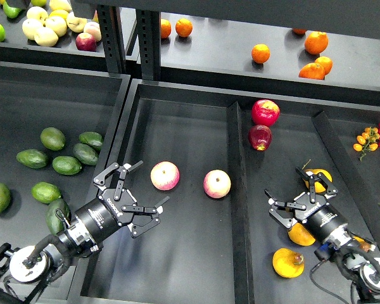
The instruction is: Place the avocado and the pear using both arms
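Several avocados lie in the left bin; a dark green, elongated avocado point(85, 153) is among them, well left of my left gripper. My left gripper point(149, 185) is open and empty, just left of a pink-and-yellow apple point(164, 175) in the middle bin. A yellow-orange pear with a brown blemish point(288, 262) lies in the right bin, below my right gripper. My right gripper point(285, 187) is open and empty, hovering over the pears. It partly hides one pear point(321, 175) and another pear point(299, 235).
A second pink-and-yellow apple point(216, 183) lies in the middle bin. Two red apples point(265, 113) sit at the back of the right bin. A ridge point(236, 190) divides the middle and right bins. Oranges point(316, 43) and pale fruit point(47, 28) lie on the back shelf.
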`<action>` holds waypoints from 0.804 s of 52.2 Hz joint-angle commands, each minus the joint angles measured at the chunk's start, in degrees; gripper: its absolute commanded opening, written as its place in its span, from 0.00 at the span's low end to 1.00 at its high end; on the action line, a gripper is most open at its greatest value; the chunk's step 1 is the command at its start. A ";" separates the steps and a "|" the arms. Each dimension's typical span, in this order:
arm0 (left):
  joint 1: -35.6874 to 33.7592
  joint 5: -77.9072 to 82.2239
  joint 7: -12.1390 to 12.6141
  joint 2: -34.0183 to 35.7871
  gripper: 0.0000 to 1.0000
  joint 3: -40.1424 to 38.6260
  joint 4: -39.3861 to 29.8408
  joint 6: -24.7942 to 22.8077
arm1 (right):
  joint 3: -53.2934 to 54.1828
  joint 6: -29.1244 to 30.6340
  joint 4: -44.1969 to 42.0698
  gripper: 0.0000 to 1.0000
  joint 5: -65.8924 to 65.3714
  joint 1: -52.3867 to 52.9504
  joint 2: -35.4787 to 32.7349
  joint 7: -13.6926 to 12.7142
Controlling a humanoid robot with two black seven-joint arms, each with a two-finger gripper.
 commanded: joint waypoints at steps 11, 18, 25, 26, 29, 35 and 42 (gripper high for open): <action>-0.27 -17.20 0.00 0.00 1.00 -1.19 4.68 0.00 | 0.03 0.00 -0.19 1.00 0.74 -2.76 1.35 -0.01; -0.97 -18.26 0.00 0.00 1.00 -1.01 8.45 0.00 | -0.06 0.00 0.24 1.00 1.00 -3.38 1.35 -0.01; -3.43 -18.43 -0.04 0.00 1.00 -0.84 11.71 0.00 | -0.41 0.00 0.59 1.00 1.36 -3.56 1.35 3.11; -3.78 -18.43 -0.92 0.00 0.99 -0.84 12.06 0.00 | -0.50 0.00 0.68 1.00 1.53 -3.56 1.35 3.82; -5.89 -18.43 -4.70 0.00 1.00 -0.31 13.12 0.00 | -0.94 0.00 1.39 1.00 2.32 -3.56 1.35 5.76; -8.79 -18.34 -6.64 0.00 1.00 0.04 14.17 0.00 | -1.55 0.00 1.47 0.99 2.76 -3.56 1.35 5.93; -11.69 -18.34 -7.87 0.00 0.99 1.62 15.05 0.00 | -2.61 0.00 1.65 0.99 2.76 -3.21 1.35 5.93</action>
